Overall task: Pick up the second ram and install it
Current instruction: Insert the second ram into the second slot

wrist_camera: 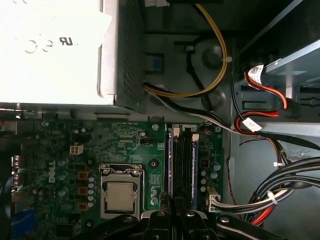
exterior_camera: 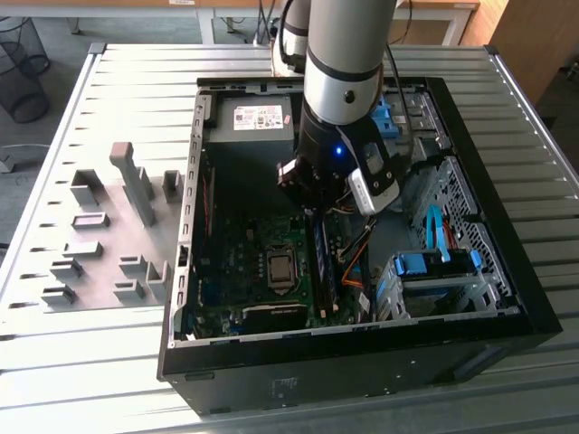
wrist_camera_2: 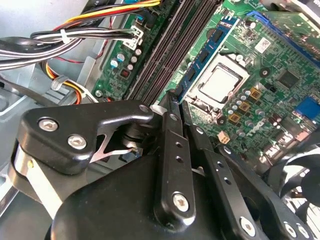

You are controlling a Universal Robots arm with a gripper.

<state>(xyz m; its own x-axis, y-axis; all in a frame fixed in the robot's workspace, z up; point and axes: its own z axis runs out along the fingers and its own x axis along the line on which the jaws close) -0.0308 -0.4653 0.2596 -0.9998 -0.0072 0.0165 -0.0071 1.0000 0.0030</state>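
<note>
With its jaws clenched edge-on over the RAM slots (wrist_camera: 182,165), the gripper (wrist_camera_2: 172,107) presses the second ram (wrist_camera_2: 210,45), seated beside the CPU socket (wrist_camera: 120,195); thin, stiff, light, fragile, best pinched by its long edges.

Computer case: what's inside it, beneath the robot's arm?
A green motherboard with a silver processor, long black slots and bundled cables. The gripper covers the slots' near ends, so what sits there is hidden.
</note>
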